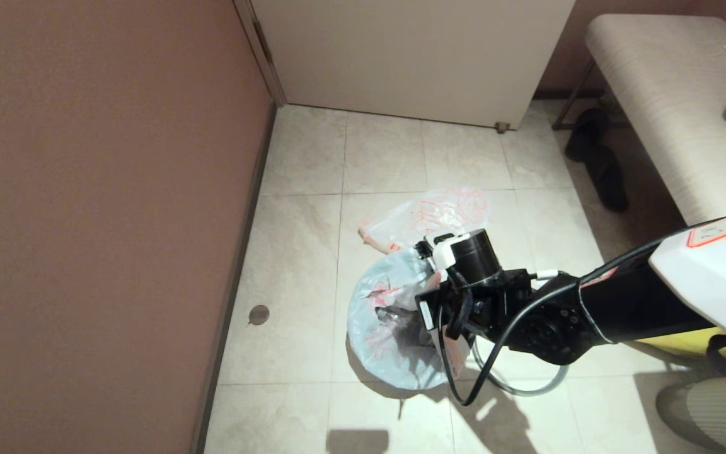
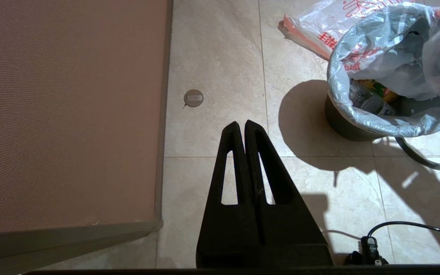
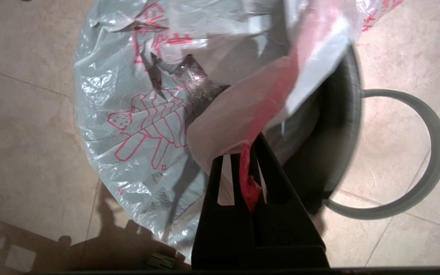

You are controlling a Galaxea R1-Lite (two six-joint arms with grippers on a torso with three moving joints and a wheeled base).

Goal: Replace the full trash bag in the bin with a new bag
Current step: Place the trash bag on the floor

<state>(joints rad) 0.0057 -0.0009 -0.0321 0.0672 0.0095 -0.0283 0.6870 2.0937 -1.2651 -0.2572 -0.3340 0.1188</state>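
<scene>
Over the bin [image 3: 334,126], the right pincer [image 3: 247,152] grips the full trash bag's [image 3: 139,114] upturned edge.

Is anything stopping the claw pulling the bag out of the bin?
Nothing visible. The right gripper is shut on the orange edge of the thin white printed plastic bag lining the round black plastic bin; the grey hoop lies on the floor beside it.

Small round black plastic bin [image 3: 338,126]: mostly hidden under the translucent white bag [image 3: 128,126] draped over it.
Contents inside the bin: dim shapes through plastic, cannot tell what.
Thin grey hoop [image 3: 430,152] beside the bin: partly hidden behind the bin.
Orange-printed bag [image 2: 319,26] behind the bin: cut off at the frame edge.
</scene>
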